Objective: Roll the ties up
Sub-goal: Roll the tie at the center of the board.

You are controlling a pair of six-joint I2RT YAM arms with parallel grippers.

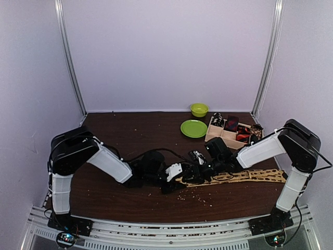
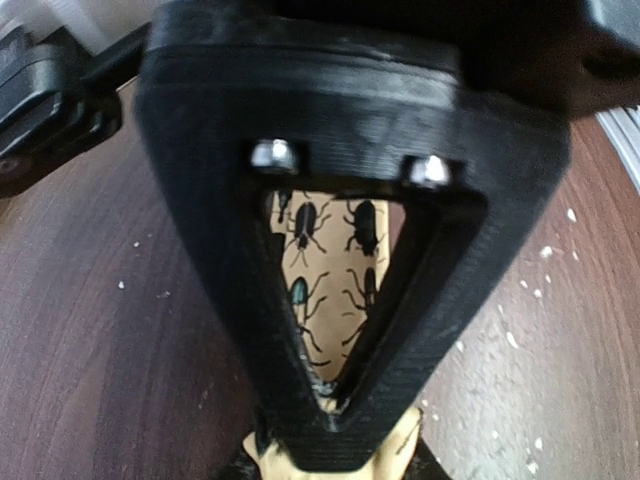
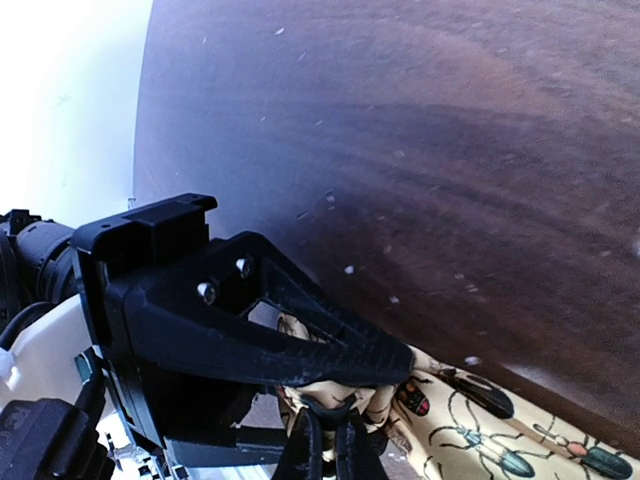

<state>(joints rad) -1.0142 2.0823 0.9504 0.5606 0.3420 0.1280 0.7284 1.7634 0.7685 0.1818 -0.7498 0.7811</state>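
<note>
While pinched at its left end, the tan tie [image 1: 250, 175] runs left-to-right.

I read the tie [image 1: 250, 176] as tan, printed with dark beetles, a few teal or red. The table [image 1: 130, 130] is dark brown woodgrain with pale specks. At one o'clock, a lime-green plate [image 1: 193, 128] and bowl [image 1: 199, 109].

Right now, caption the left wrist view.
Black finger close up, beetle-print tie visible through its opening, crumbs on table.
</note>
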